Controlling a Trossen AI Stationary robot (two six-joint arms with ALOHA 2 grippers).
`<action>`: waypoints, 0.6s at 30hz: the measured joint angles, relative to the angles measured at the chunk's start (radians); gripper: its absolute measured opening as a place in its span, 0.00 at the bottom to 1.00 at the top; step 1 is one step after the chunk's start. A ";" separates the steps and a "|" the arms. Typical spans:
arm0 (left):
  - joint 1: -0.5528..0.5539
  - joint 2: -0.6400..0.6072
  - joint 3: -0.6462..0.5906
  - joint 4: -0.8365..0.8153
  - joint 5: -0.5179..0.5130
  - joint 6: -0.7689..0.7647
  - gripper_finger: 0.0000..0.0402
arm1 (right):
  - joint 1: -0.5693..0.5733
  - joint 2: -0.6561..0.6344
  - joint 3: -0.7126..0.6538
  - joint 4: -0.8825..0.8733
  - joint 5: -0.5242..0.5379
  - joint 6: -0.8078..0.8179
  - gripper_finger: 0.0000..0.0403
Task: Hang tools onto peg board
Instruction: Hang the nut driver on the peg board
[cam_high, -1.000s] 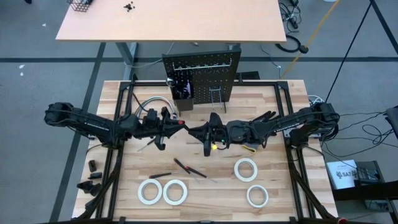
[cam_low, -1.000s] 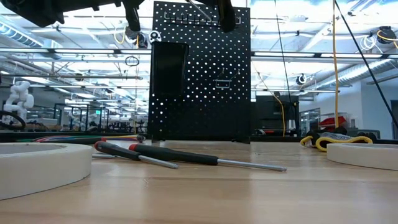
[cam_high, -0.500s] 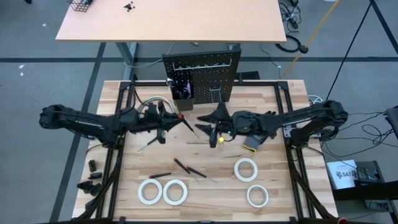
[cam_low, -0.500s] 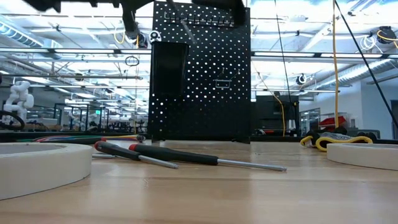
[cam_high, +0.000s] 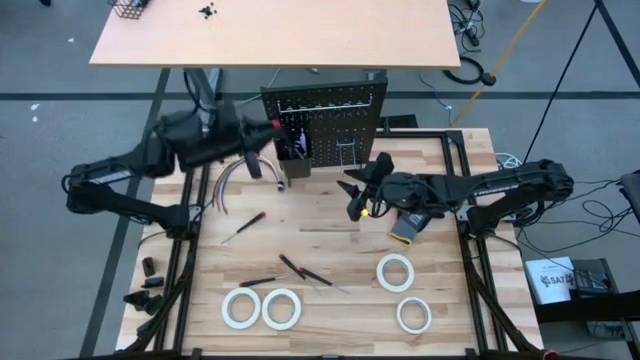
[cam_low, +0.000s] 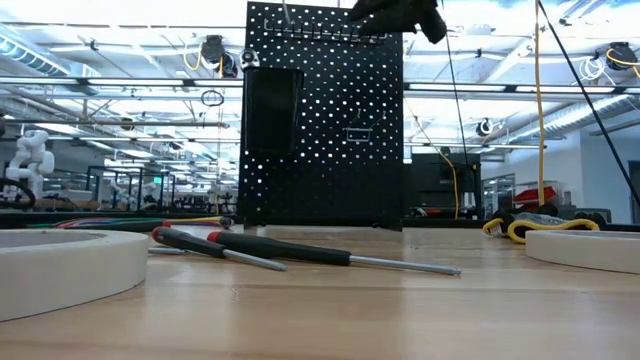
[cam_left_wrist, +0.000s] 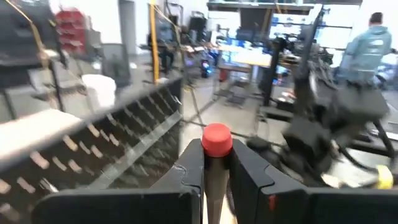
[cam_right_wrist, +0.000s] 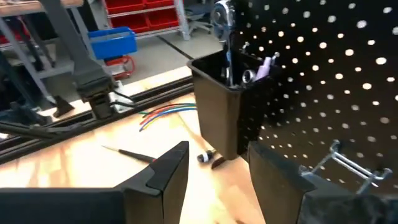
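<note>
The black peg board stands upright at the table's far edge, with a small black bin and wire hooks on it. My left gripper is raised beside the board's left top, shut on a red-ended screwdriver. My right gripper hovers open in front of the board's right half, its fingers holding nothing. Four screwdrivers and several white tape rolls lie flat on the table. My left gripper pinches the screwdriver between its two fingers just behind the red butt end. That end sticks out past the fingertips. The rest runs down between the fingers and shows in the gap. The screwdriver is lifted clear of the table.
A curved cable bundle lies left of the bin. A black-and-yellow flat object lies under my right arm. Black frame rails run along the table's sides. A person stands in the room beyond.
My two grippers stood together at the table's middle with the screwdriver between them. My right gripper has let go and drawn back toward the right and the board. My left gripper has risen steeply toward the board's top left and carries the screwdriver, whose red end now points up.
</note>
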 joint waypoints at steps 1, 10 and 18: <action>0.014 0.017 0.042 -0.030 0.000 0.011 0.10 | -0.002 0.002 0.000 -0.003 0.002 0.000 0.39; 0.077 0.178 0.262 -0.171 0.097 0.059 0.10 | -0.022 -0.007 0.000 -0.153 0.004 0.053 0.39; 0.080 0.393 0.429 -0.174 0.200 0.035 0.10 | -0.027 -0.067 0.000 -0.322 0.028 0.117 0.39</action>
